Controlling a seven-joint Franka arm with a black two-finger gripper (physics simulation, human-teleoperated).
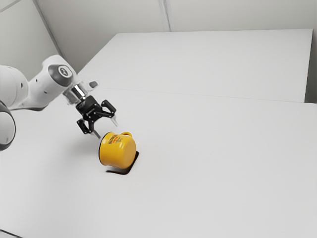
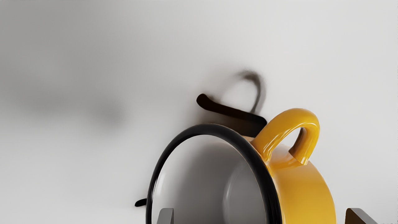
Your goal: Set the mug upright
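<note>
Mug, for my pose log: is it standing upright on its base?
No, the mug lies on its side, its black rim facing the exterior view's left.

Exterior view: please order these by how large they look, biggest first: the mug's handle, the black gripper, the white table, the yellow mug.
1. White table
2. Yellow mug and black gripper: too alike in spread to rank
3. The mug's handle, clearly smallest

White table [image 1: 218, 158], tipped yellow mug [image 1: 118, 151], dark shape [image 2: 231, 112]
</note>
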